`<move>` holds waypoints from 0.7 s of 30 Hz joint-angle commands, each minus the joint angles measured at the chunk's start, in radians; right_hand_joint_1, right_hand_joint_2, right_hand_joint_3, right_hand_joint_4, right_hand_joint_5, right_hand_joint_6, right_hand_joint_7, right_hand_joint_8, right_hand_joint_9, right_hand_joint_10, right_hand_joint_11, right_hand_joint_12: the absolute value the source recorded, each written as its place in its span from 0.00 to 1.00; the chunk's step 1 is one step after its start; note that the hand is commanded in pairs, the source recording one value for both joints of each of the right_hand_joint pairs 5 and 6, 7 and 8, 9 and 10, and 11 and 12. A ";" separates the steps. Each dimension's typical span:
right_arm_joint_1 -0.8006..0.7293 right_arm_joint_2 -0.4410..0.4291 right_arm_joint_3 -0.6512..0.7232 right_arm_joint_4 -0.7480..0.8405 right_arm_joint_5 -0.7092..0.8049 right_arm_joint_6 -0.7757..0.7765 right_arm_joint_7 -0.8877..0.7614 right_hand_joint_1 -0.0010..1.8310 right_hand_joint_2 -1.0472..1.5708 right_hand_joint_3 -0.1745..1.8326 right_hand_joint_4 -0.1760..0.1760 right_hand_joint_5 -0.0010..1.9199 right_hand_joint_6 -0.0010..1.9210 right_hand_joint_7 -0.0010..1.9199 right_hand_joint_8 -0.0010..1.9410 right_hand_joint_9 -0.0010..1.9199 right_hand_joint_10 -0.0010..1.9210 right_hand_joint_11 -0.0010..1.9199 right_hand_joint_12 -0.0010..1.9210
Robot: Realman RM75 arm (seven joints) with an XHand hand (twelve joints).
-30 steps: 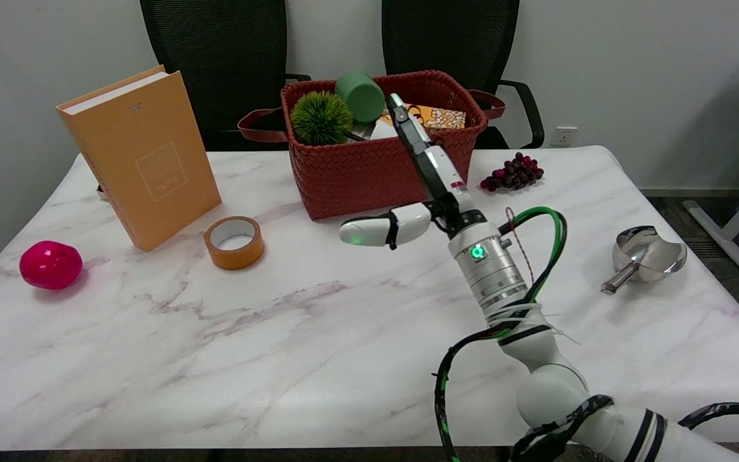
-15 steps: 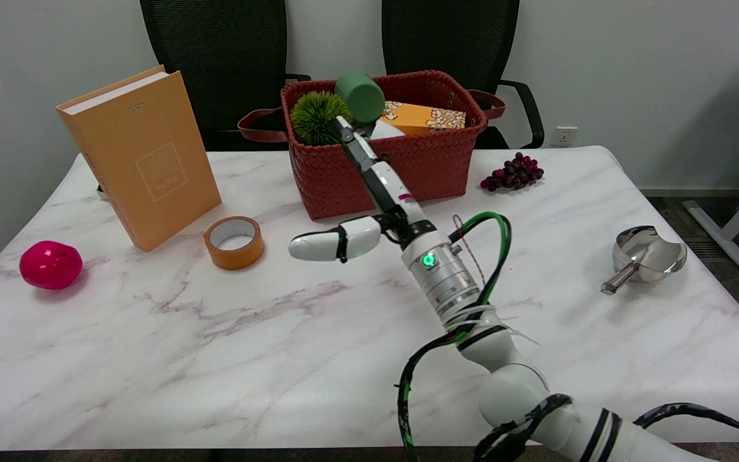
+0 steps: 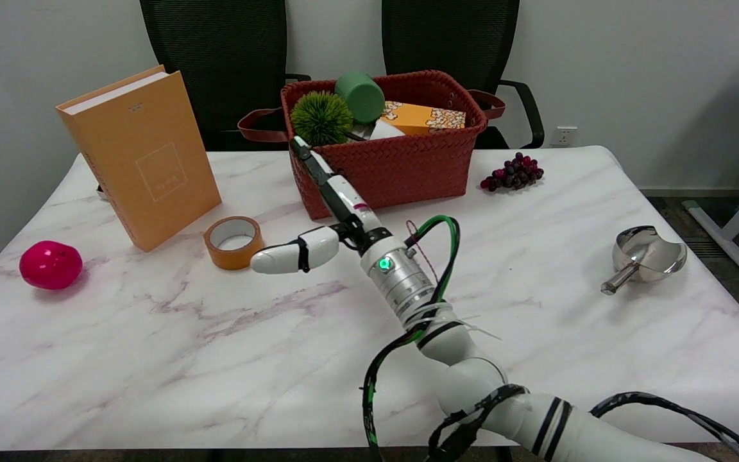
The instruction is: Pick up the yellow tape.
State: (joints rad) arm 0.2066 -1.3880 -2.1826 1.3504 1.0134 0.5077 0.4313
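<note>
- Swung leftward across the marble-patterned table [image 3: 151, 359] since half a second ago: right hand [image 3: 318, 218], now nearer the yellow tape [image 3: 234, 242], thumb tip just right of the roll, touching nothing.
- Spread wide and empty, fingers [image 3: 318, 173] held straight toward the basket, thumb [image 3: 286, 254] jutting left; glossy white shells over black links.
- Lying flat on the tabletop, unheld: yellow tape, a squat ring with pale inner core, between the book and the hand.
- Propped at a slant, left rear: tan hardcover book [image 3: 142, 154], matte cloth face, pale page edges on top.
- Resting far left: smooth, glossy magenta ball [image 3: 50, 264].
- Standing at centre rear: red woven basket [image 3: 401, 170], rectangular, with looped handles.
- Packed inside the basket: spiky green ball [image 3: 321, 118], matte green cylinder [image 3: 360, 96], orange popcorn-print box [image 3: 422, 116].
- Clustered right of the basket: dark purple grapes [image 3: 512, 172].
- Gleaming far right: polished metal scoop [image 3: 645, 256], bowl-shaped, with stub handle.
</note>
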 commanded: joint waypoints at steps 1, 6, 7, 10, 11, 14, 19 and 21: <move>0.125 -0.110 -0.043 -0.209 -0.014 -0.028 0.073 0.50 0.35 0.27 0.50 0.00 0.00 0.00 0.00 0.00 0.00 0.00 0.00; 0.152 -0.135 -0.046 -0.268 -0.030 -0.028 0.074 0.50 0.34 0.26 0.50 0.00 0.00 0.01 0.01 0.00 0.00 0.00 0.00; 0.158 -0.141 -0.046 -0.282 -0.035 -0.026 0.077 0.50 0.34 0.26 0.50 0.00 0.00 0.01 0.01 0.00 0.00 0.00 0.00; 0.178 -0.152 -0.046 -0.317 -0.035 -0.023 0.094 0.50 0.34 0.26 0.50 0.00 0.00 0.01 0.01 0.00 0.00 0.00 0.00; 0.187 -0.157 -0.048 -0.329 -0.035 -0.023 0.102 0.50 0.34 0.26 0.50 0.00 0.00 0.01 0.01 0.00 0.00 0.00 0.00; 0.211 -0.173 -0.050 -0.376 -0.037 -0.022 0.114 0.50 0.33 0.26 0.50 0.00 0.00 0.01 0.01 0.00 0.00 0.00 0.00; 0.247 -0.206 -0.051 -0.454 -0.037 -0.021 0.124 0.50 0.33 0.27 0.50 0.00 0.00 0.01 0.01 0.00 0.00 0.01 0.01; 0.259 -0.215 -0.051 -0.477 -0.037 -0.021 0.126 0.50 0.33 0.27 0.50 0.00 0.00 0.01 0.01 0.00 0.00 0.01 0.01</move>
State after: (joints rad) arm 0.3549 -1.5131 -2.2212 1.0821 0.9877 0.4871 0.5103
